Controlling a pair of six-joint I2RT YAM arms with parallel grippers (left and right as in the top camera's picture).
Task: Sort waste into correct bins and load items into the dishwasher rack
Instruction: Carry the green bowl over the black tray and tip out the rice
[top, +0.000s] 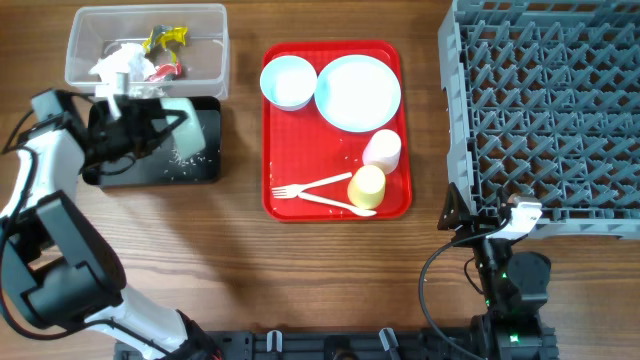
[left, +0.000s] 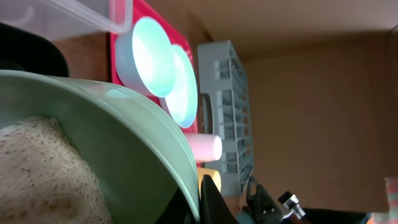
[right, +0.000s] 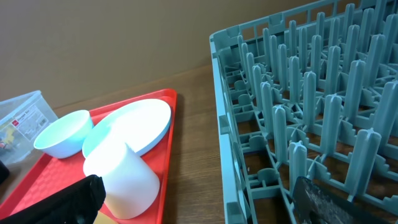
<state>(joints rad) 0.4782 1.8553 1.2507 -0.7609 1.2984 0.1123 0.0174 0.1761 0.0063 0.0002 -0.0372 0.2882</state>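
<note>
At the worktop's near edge the right tool hangs spread and empty. On the flat red tray wait the white plastic fork and spoon, yellow cup, whitish cup, large light-blue plate and a small light-blue bowl. None is loaded, and the grey-blue pegged dishwasher rack along the right edge looks empty.

Toward the left edge, the left tool pinches a second pale bowl, tilted over the shallow black tub. White rice-like grains lie scattered in the tub, and more sit inside the bowl.

In the far-left corner, the clear plastic tub holds the crumpled white tissue and the crinkled wrappers, so sorting seems nearly done.
</note>
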